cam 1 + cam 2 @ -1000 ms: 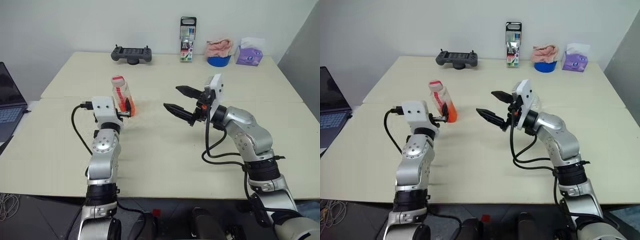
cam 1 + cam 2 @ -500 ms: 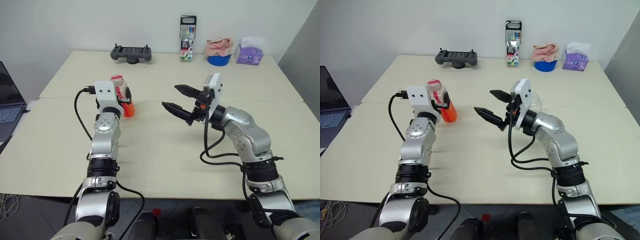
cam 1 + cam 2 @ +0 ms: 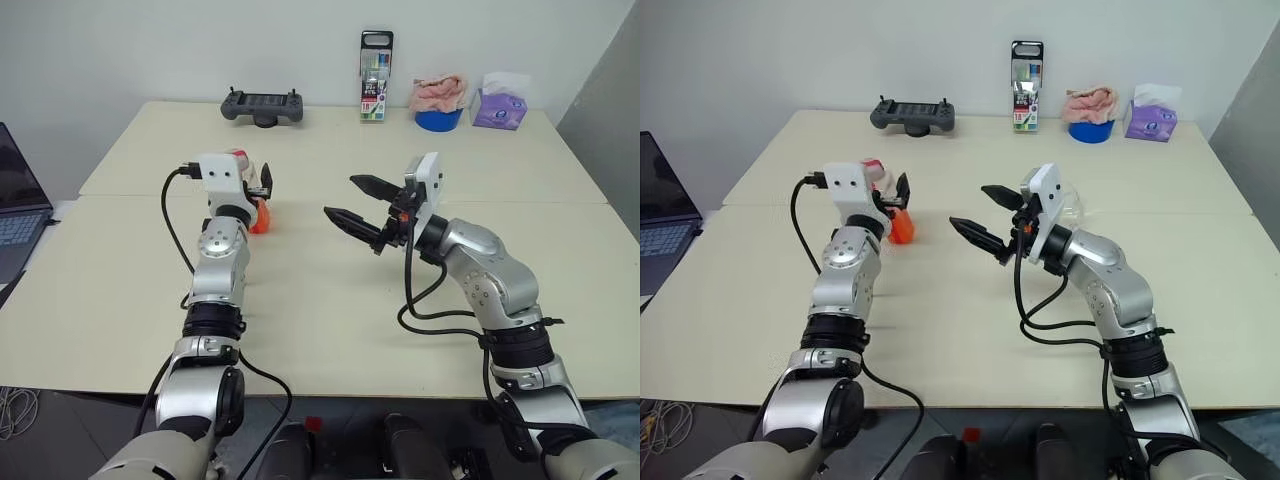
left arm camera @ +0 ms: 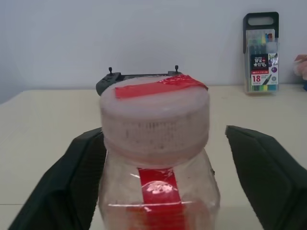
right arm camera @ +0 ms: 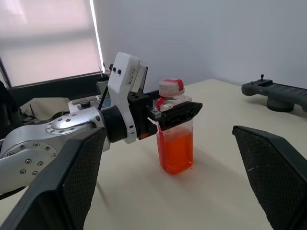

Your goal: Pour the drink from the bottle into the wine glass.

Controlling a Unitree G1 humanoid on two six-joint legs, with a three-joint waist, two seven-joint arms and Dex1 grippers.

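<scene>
A laptop (image 3: pixel 18 215) sits at the far left edge, off the bench (image 3: pixel 320 300).

Left hand (image 3: pixel 252 184): positioned at the bottle (image 5: pixel 175 139), which stands upright on the bench, left of centre. One finger (image 4: pixel 67 187) lies on each side of the bottle just below the cap (image 4: pixel 154 111). In the left wrist view one finger looks to be against the bottle wall and the other (image 4: pixel 268 177) stands clear of it; whether the hand has a firm hold cannot be told. The bottle's base rests on the bench surface.

Bottle contents: the orange-red drink (image 5: pixel 175 152) fills roughly the lower half. The cap is on, with a red strip across its top and down the front.

Right hand (image 3: pixel 360 200): raised above the bench near centre, pointing toward the bottle, fingers spread wide apart and holding nothing. It is well apart from the bottle.

Wine glass (image 3: pixel 1072 209): partly visible just behind the right wrist, on the bench; little of it can be made out.

Back edge of the bench, left to right: a black controller (image 3: pixel 262 107), an upright pack of pens (image 3: pixel 375 78), a blue bowl (image 3: pixel 438 121) holding a pink cloth (image 3: pixel 438 94), and a purple tissue box (image 3: pixel 499 110).
</scene>
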